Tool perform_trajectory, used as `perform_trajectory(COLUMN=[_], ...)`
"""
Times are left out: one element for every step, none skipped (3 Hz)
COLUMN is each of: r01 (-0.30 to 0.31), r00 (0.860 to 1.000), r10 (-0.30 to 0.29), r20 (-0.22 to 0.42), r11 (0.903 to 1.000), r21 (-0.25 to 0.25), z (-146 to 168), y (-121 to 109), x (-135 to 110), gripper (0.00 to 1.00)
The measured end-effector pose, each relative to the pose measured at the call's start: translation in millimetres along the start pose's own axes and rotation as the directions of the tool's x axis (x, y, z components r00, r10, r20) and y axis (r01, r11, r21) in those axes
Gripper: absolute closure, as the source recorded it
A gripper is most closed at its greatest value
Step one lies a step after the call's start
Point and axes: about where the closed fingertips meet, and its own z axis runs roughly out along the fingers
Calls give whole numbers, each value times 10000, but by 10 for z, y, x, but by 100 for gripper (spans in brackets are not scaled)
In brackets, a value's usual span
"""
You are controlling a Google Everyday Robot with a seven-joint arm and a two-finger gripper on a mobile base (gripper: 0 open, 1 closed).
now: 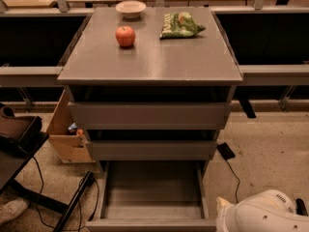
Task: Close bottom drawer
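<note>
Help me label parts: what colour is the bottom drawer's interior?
Plain grey inside the open bottom drawer, camera view; white gripper at lower right.
</note>
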Motion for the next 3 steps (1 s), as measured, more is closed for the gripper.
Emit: perform_trajectory(r01=[98,-171,-327], r00=[9996,9968,9925], r10=[-104,148,267], r20=[-271,-788,-1194], r11=[9997,9994,9983], r21=[-218,-286,-484], z=[523,1000,1773], y=[-37,-347,-572], x=[139,272,358], gripper=[0,0,0])
